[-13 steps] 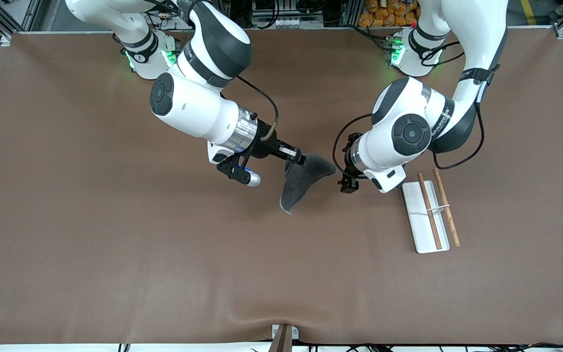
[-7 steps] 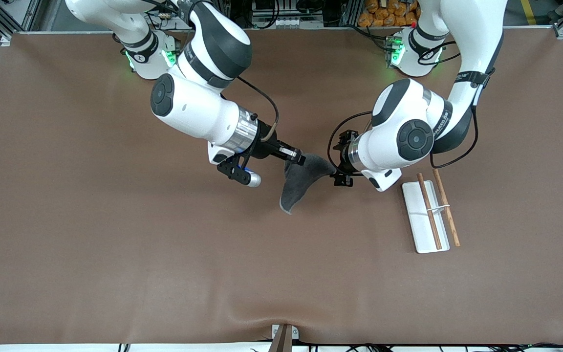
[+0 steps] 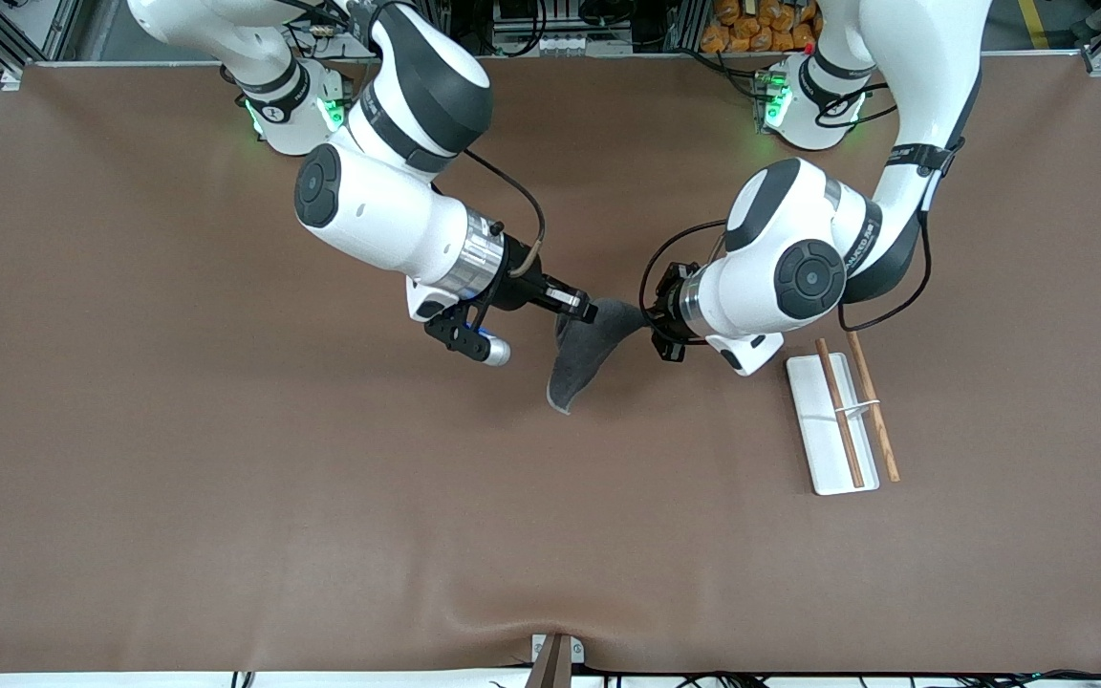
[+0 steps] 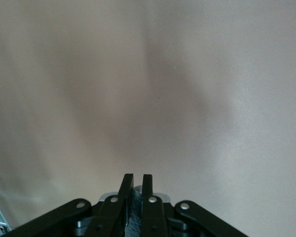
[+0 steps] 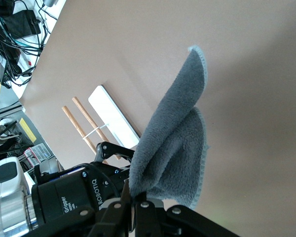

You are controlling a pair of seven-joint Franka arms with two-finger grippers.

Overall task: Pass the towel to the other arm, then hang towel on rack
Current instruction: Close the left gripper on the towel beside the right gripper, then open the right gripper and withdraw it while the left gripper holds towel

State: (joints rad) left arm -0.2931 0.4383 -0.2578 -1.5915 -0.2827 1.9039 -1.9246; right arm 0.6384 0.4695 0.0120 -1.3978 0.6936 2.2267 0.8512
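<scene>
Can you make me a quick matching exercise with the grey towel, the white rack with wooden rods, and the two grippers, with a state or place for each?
Things:
1. small dark-grey soft towel
2. flat white rack with two wooden rods
3. right gripper
4. left gripper

States or places:
A. lies on the table toward the left arm's end
B. hangs in the air between both grippers
C. closed on the towel's corner nearest the rack
D. shut on the towel's other upper corner

Pairs: 1-B, 2-A, 3-D, 4-C

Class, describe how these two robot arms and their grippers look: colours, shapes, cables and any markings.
Both arms have glossy white rounded shells with dark grey joint bands and round dark caps. Green lights glow at both bases. Loose black cables loop near each wrist. The right gripper and left gripper are black; the right wrist view shows "ROBOTIQ" lettering on the left one.
</scene>
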